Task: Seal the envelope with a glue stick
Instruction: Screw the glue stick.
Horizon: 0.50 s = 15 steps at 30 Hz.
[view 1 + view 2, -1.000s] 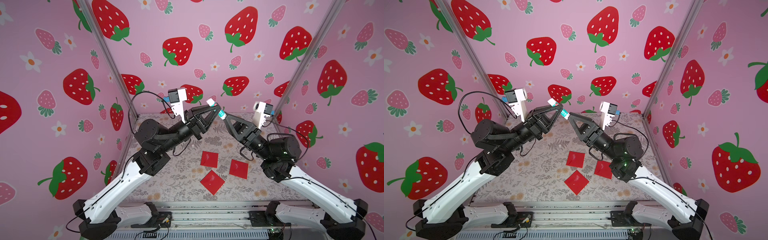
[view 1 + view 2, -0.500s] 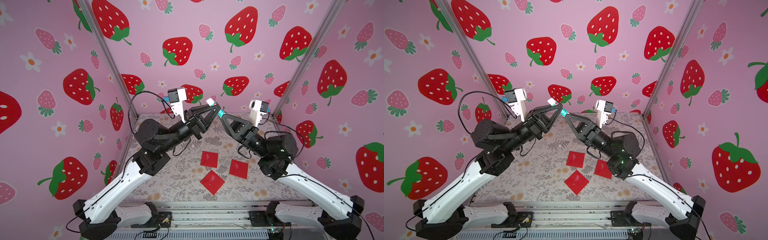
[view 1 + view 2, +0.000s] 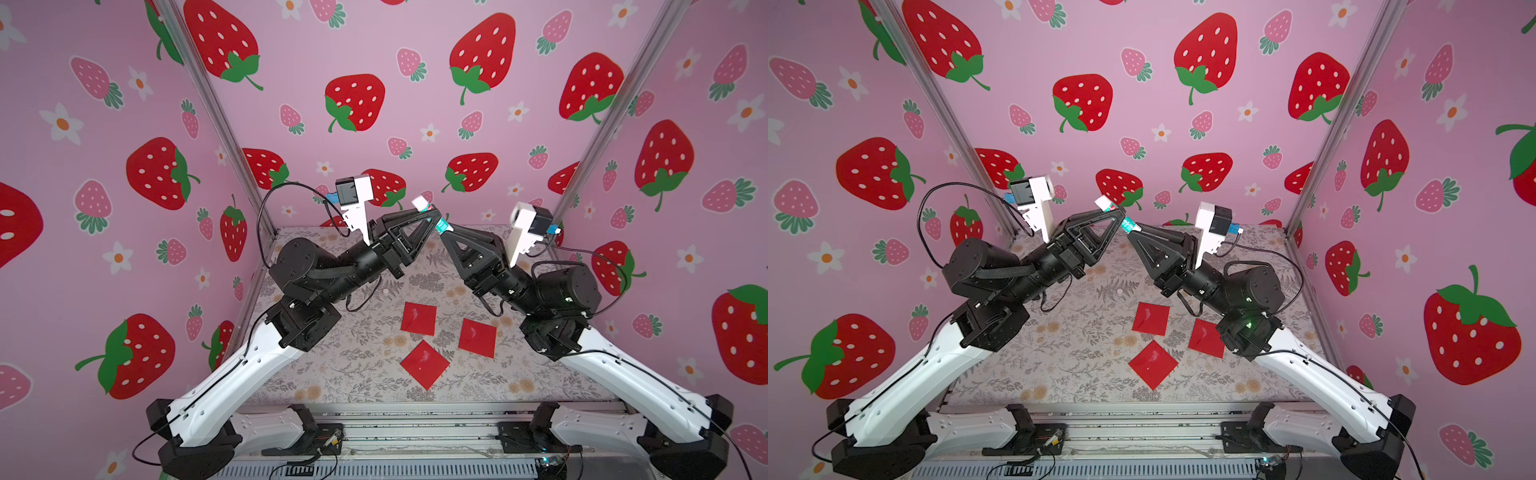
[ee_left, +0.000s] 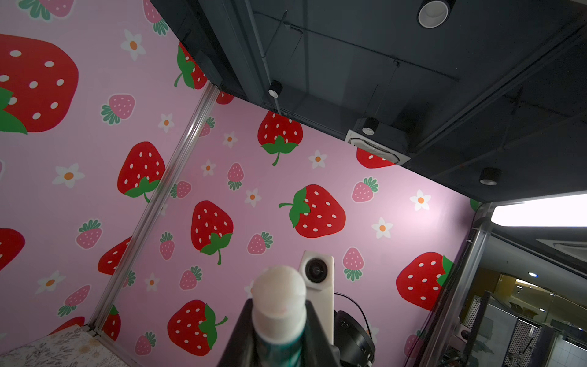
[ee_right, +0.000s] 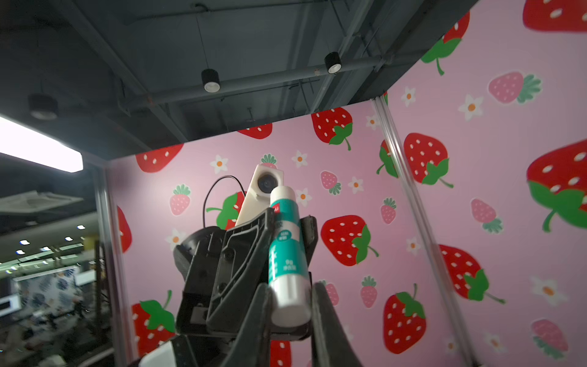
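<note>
A smooth white cylindrical glue stick [image 5: 286, 254] with a teal label is held high above the floral-print desk [image 3: 357, 357], pinched around its label by the left end effector [image 3: 433, 214]. The right end effector [image 3: 448, 233], jaws narrowed since a second ago, now clamps its blunt white end. Three flat, square red envelopes [image 3: 419, 318] lie on the desk below.

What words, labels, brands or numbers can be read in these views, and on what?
Small white glue stick with teal-green label band: white print and a red logo patch, too blurred to read.
Three red square envelopes: faint pale marks, no legible text.
No other text visible.
</note>
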Each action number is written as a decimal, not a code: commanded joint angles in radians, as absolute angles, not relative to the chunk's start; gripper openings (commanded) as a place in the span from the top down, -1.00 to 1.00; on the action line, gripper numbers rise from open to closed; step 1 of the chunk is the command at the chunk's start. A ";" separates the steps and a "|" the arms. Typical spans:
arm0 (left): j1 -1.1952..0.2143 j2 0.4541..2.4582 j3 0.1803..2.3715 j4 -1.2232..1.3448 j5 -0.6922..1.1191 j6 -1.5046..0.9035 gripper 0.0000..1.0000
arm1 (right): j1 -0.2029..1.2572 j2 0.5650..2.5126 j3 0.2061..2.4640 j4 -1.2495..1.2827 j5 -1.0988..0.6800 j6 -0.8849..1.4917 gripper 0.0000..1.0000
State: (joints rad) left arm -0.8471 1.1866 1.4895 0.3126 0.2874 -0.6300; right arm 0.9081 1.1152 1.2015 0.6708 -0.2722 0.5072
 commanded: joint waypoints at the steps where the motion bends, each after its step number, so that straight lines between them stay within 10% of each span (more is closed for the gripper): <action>1: -0.847 1.195 1.484 0.354 0.300 -0.646 1.00 | 0.911 1.123 1.236 0.685 -0.311 -0.075 0.70; 7: -0.847 1.197 1.473 0.359 0.298 -0.661 1.00 | 0.934 1.164 1.221 0.719 -0.482 -0.779 0.71; 15: -0.847 1.183 1.478 0.336 0.292 -0.630 1.00 | 0.936 1.070 1.205 0.639 -0.093 -0.135 0.09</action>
State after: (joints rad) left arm -0.8471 1.1820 1.4815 0.3336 0.2951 -0.6502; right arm 0.9264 1.1275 1.2068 0.6819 -0.2710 -0.4255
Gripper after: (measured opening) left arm 0.192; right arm 0.446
